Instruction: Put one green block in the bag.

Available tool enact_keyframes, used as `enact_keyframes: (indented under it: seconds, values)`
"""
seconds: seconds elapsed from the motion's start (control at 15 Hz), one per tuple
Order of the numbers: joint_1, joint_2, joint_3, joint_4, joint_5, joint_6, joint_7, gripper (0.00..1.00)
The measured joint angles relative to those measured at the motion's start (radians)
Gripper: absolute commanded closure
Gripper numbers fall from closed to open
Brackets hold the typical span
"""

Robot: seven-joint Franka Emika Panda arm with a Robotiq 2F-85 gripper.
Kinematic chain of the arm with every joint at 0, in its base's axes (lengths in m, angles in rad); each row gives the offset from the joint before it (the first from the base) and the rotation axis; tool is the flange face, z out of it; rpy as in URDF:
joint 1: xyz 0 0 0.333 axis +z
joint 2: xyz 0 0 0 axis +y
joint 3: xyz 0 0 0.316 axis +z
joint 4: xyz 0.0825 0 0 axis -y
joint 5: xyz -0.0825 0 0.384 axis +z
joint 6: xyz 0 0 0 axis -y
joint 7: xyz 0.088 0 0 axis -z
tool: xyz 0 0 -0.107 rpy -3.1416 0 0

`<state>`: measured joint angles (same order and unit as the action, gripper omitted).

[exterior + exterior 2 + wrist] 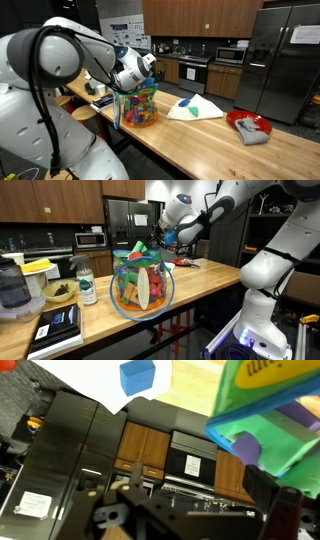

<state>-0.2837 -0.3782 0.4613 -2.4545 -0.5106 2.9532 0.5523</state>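
Green shows on the right of the wrist view, but nothing is clamped in the gripper point(143, 70) above the bag point(138, 106).

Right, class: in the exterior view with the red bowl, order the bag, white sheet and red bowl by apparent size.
1. White sheet
2. Bag, close to it; nearness to the camera makes this unsure
3. Red bowl

Clear plastic bag point(140, 283) of multicoloured toy blocks, upright near wooden worktop's point(205, 280) front edge; gripper point(167, 232) hovering behind.
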Motion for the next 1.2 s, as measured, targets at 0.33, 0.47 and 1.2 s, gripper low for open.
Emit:
enact_keyframes:
  seconds: [0.33, 0.47, 1.2]
  values:
    - [-0.109, -0.009, 0.006, -0.026, -0.001, 0.003, 0.074, 0.00]
    - [-0.147, -0.006, 0.006, -0.041, -0.001, 0.003, 0.086, 0.00]
    - [-0.077, 0.161, -0.153, -0.067, 0.156, -0.232, -0.186, 0.00]
